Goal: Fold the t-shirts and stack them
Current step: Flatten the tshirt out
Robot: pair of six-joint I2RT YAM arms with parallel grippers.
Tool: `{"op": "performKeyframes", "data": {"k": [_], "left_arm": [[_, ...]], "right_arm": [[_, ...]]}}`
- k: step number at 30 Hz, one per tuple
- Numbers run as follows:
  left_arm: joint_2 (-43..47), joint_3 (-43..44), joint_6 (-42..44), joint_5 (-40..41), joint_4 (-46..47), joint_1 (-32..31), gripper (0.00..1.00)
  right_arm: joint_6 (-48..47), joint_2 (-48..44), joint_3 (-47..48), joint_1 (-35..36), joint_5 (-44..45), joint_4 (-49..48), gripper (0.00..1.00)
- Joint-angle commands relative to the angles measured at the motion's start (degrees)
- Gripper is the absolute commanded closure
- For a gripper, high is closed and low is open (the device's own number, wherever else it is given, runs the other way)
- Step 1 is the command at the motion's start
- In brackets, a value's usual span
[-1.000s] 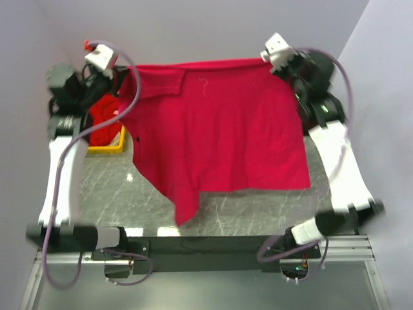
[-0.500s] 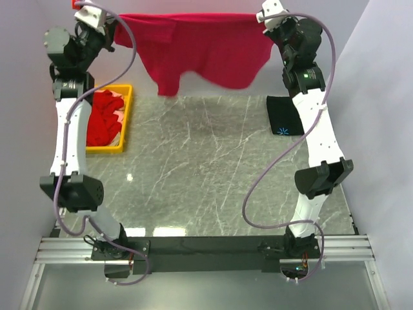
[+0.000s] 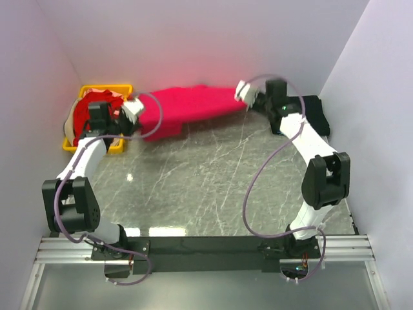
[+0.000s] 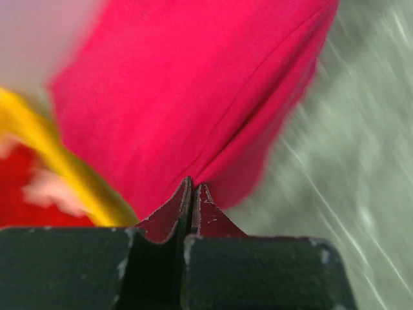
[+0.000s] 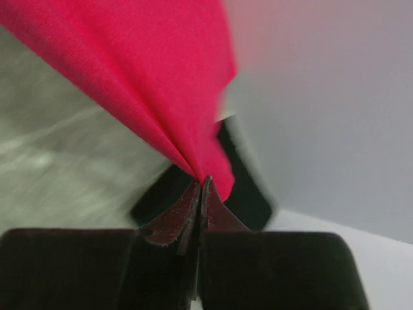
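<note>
Stretching from left hand (image 3: 135, 110) to right hand (image 3: 244, 92), red t-shirt (image 3: 190, 106) bunches.

bright red cloth t-shirt (image 3: 190, 106): 1 | black folded cloth shirt (image 3: 319, 119): 1 | yellow plastic basket (image 3: 106, 86): 1 | red cloth heap (image 3: 80, 123) in basket: number of pieces unclear | two-finger grippers: 2, left gripper (image 4: 193, 188), right gripper (image 5: 201, 182)

The big t-shirt (image 3: 190, 106) is plain bright red, the basket (image 3: 106, 88) yellow, the other shirt (image 3: 319, 116) black, the table (image 3: 193, 187) grey with white veins.
</note>
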State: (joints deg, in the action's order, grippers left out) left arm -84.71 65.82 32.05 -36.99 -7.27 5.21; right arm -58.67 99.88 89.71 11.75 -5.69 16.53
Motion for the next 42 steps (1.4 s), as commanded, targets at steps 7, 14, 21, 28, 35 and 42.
{"op": "performKeyframes", "data": {"k": [7, 14, 21, 28, 35, 42], "left_arm": [[0.7, -8.2, 19.0, -4.0, -22.8, 0.1, 0.99], [3.9, -8.9, 32.4, -6.2, -47.6, 0.1, 0.99], [11.9, -11.9, 41.0, -2.9, -62.8, -0.5, 0.99], [20.2, -14.6, 43.7, 1.5, -71.4, -10.0, 0.75], [25.9, -13.7, 39.7, 4.2, -70.4, -12.9, 0.56], [10.7, -4.6, 17.6, 2.4, -46.8, -8.3, 0.62]], "right_arm": [[-6.2, -6.7, -19.8, 1.2, -0.1, 9.1, 1.0], [-5.8, -11.9, -26.1, 1.6, -2.0, 20.3, 1.0], [-5.8, -18.6, -32.2, 3.1, -3.5, 29.6, 1.0], [-8.6, -24.7, -36.4, 5.5, -3.6, 41.0, 0.95], [-5.5, -28.0, -28.5, 5.0, -7.8, 48.5, 0.47], [11.6, -6.4, -13.2, -0.2, -7.4, 38.6, 0.81]]}}
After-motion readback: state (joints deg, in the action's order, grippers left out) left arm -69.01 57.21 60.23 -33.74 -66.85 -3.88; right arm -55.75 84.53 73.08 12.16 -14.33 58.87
